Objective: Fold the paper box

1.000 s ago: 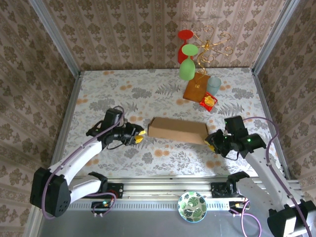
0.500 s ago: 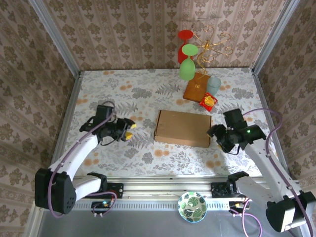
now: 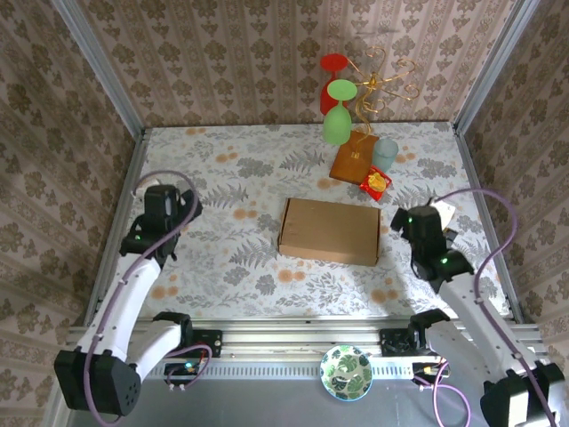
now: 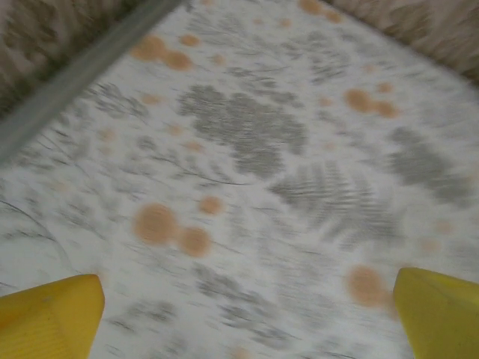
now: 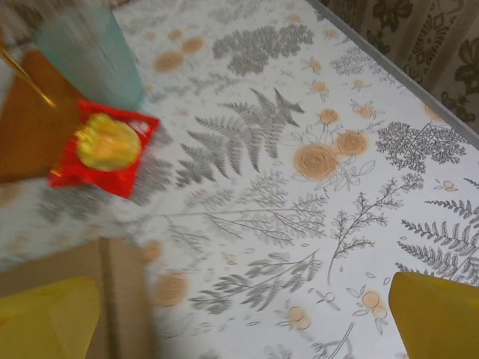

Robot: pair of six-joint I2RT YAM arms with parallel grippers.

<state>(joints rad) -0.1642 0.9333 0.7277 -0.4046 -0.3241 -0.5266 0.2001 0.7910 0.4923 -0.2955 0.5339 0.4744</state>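
Left wrist view: my left jaws stand wide, a yellow fingertip [image 4: 46, 320] in each bottom corner and only the flowered table [image 4: 247, 149] between them; they hold nothing, and hang over bare surface close to the grey side rail [image 4: 75, 71]. My right jaws are just as wide and just as empty, their fingertips [image 5: 438, 318] parted over fern-printed table; at the lower left of that view a brown edge of the paper box [image 5: 123, 292] shows, near them but not touched.

From above, the paper box lies flat in the middle of the table, between my two arms and apart from both; it looks closed, with no flap standing up, so I judge the folding done or nearly so, and the jaws are parted wide because there is nothing left to pinch. It sits where either arm could reach it again.

Beyond it, toward the far wall, a red packet [image 5: 105, 146], a teal cup [image 5: 90, 52] and an orange-brown packet [image 3: 353, 158] cluster by a glass stand [image 3: 373, 89], well out of the way.
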